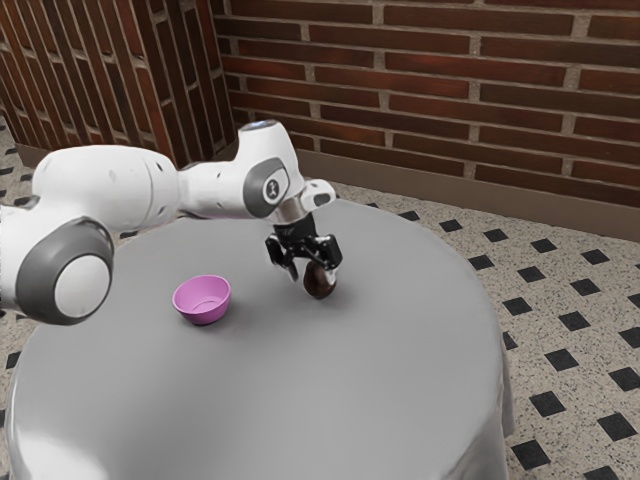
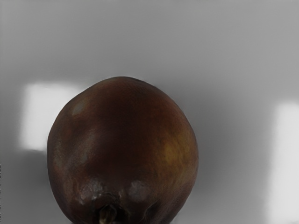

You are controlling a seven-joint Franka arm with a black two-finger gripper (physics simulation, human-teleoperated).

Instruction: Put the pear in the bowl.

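The exterior view looks from the side of the arm (image 1: pixel 120 185), above the round counter (image 1: pixel 300 400), angled down across it toward the brick wall (image 1: pixel 450 80), far enough back to take in most of the counter and some floor (image 1: pixel 550 340). The wrist view faces the counter from the arm's end, close to the pear (image 2: pixel 124 144). Both share the pear and the counter's surface around it.

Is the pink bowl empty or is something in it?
Empty. You can see the bare pink bottom inside the bowl, and the pear is outside it.
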